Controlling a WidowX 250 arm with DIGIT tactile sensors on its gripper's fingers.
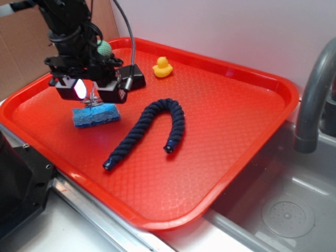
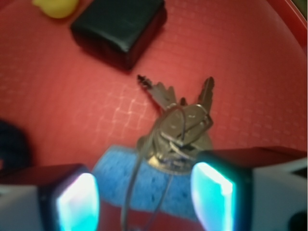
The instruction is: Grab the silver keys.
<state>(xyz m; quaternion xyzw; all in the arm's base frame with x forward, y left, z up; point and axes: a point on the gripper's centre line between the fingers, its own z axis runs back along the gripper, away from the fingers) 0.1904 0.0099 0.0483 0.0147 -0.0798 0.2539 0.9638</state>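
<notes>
The silver keys (image 2: 180,126) are a splayed bunch on a ring, resting on the far edge of the blue sponge (image 2: 144,188) and the red tray (image 2: 86,110). A thin wire loop runs from them back between my fingers. My gripper (image 2: 144,202) is open, its lit pads wide apart on either side of the loop, just short of the bunch. In the exterior view the gripper (image 1: 90,93) hangs right over the sponge (image 1: 97,116), with the keys (image 1: 93,101) showing as a small glint between the fingers.
A black box (image 1: 132,77) lies just behind the gripper and also shows in the wrist view (image 2: 120,24). A yellow duck (image 1: 163,67), a green ball (image 1: 104,48) and a curved navy rope (image 1: 152,126) are on the tray (image 1: 236,131). A grey faucet (image 1: 315,94) and sink stand at the right.
</notes>
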